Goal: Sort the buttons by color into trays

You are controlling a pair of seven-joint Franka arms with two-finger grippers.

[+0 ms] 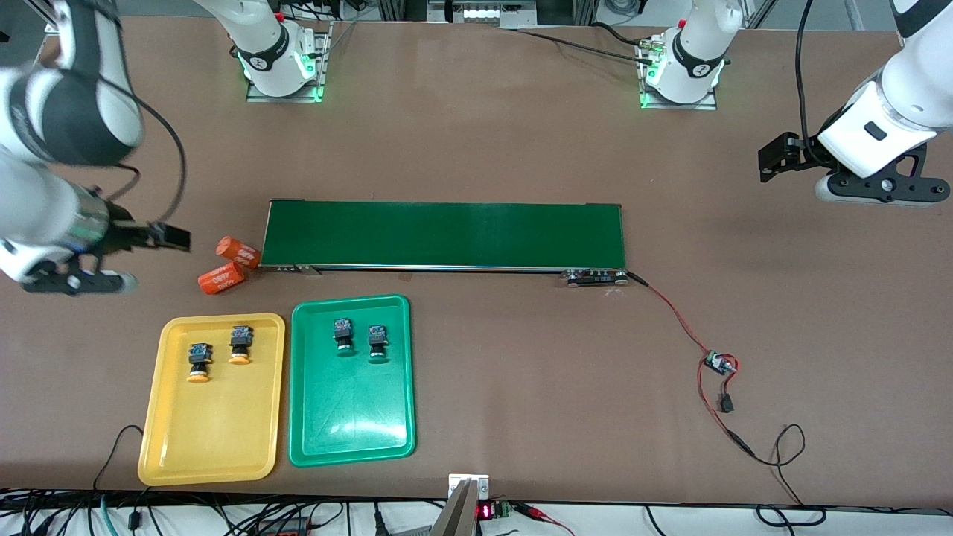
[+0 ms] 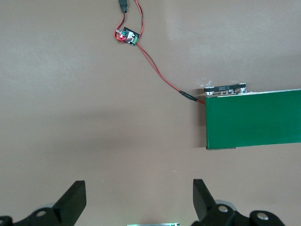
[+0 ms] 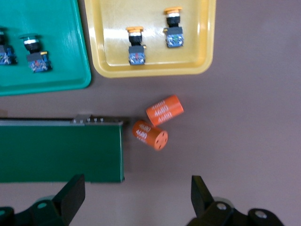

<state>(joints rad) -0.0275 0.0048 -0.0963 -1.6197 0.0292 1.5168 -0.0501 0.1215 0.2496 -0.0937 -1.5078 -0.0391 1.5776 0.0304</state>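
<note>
Two buttons with yellow-orange caps [image 1: 198, 362] [image 1: 240, 345] lie in the yellow tray [image 1: 216, 424]. Two buttons with green caps [image 1: 342, 335] [image 1: 377, 342] lie in the green tray [image 1: 350, 409], which stands beside it. The right wrist view shows both trays, yellow [image 3: 113, 19] and green [image 3: 51, 19], with their buttons [image 3: 135, 47] [image 3: 35, 54]. My right gripper [image 1: 74, 281] is open and empty [image 3: 136, 186], above the table by the orange cylinders. My left gripper [image 1: 878, 195] is open and empty [image 2: 138, 188], over bare table at the left arm's end.
A long dark-green conveyor belt [image 1: 443, 234] lies across the middle, farther from the front camera than the trays. Two orange "4680" cylinders [image 1: 238, 251] [image 1: 221, 278] lie at its end by the right arm. A red wire with a small board [image 1: 718, 363] trails from its other end.
</note>
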